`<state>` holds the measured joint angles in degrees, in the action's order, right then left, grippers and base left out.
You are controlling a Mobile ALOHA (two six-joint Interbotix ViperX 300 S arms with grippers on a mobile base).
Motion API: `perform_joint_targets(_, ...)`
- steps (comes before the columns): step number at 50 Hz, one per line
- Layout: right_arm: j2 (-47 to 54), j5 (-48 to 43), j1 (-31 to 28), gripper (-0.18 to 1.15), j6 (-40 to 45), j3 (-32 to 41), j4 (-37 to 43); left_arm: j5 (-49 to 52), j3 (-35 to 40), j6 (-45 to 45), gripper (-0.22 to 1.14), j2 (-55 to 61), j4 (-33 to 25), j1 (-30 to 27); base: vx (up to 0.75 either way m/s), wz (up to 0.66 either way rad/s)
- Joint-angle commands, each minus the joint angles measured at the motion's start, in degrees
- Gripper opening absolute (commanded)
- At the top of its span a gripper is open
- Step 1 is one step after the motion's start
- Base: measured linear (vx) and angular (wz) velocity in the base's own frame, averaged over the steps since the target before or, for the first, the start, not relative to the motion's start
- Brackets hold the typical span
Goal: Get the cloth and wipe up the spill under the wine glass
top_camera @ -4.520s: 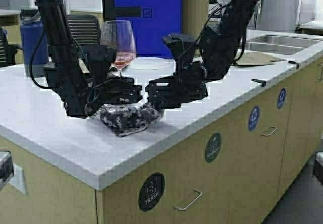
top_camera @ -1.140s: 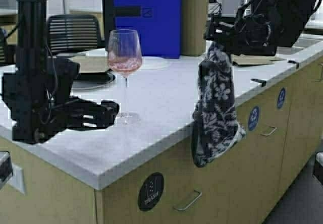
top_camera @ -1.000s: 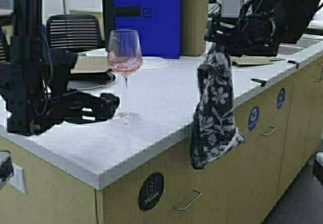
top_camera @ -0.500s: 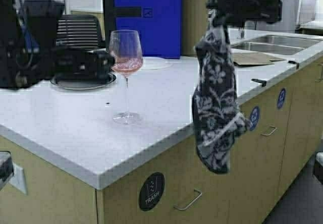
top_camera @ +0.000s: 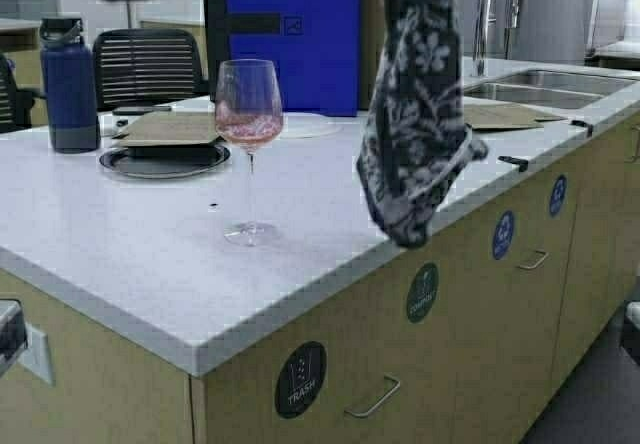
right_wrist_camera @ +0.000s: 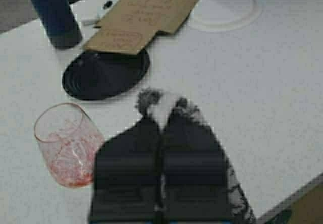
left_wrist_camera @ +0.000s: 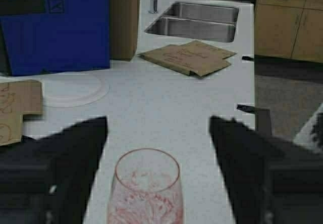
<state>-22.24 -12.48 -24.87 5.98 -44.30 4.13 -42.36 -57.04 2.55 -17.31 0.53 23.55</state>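
The wine glass [top_camera: 248, 104] stands upright on the white counter [top_camera: 120, 264], with pinkish liquid in its bowl. The cloth [top_camera: 415, 114], dark with a white floral print, hangs limp in the air over the counter's front edge, right of the glass. Its top runs out of the high view. My right gripper [right_wrist_camera: 161, 120] is shut on the cloth [right_wrist_camera: 151, 99], a tuft of which shows past the fingertips. My left gripper [left_wrist_camera: 157, 120] is wide open and empty, high above the glass [left_wrist_camera: 146, 183], whose rim shows between the two fingers.
A dark blue bottle [top_camera: 70, 84] stands at the back left. A black plate [top_camera: 165, 159] carries a brown paper mat [top_camera: 170, 126]. Farther back are a white plate [top_camera: 300, 124] and a blue box [top_camera: 290, 34]. A sink [top_camera: 540, 82] and brown paper [top_camera: 505, 116] lie at the right.
Both arms have risen, the right one out of the high view. The right one has lifted the hanging cloth higher and a little left, toward the counter. The glass has not moved.
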Motion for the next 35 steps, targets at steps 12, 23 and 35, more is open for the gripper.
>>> perform_joint_targets(12, -8.1, 8.4, -0.1, 0.06, -3.8, 7.3, -0.1, 18.8, 9.8, -0.1, 0.96, -13.1, -0.1, 0.1, 0.00, 0.00)
perform_joint_targets(23, -10.4, 9.6, -0.1, 0.06, -4.0, 7.2, -0.1, 20.0, 9.7, 0.0, 0.96, -16.0, -0.1, 0.1, 0.00, 0.00)
perform_joint_targets(35, -10.5, 9.8, -0.1, 0.06, -4.0, 6.6, -0.1, 20.1, 8.6, 0.0, 0.96, -16.0, -0.1, 0.1, 0.00, 0.00)
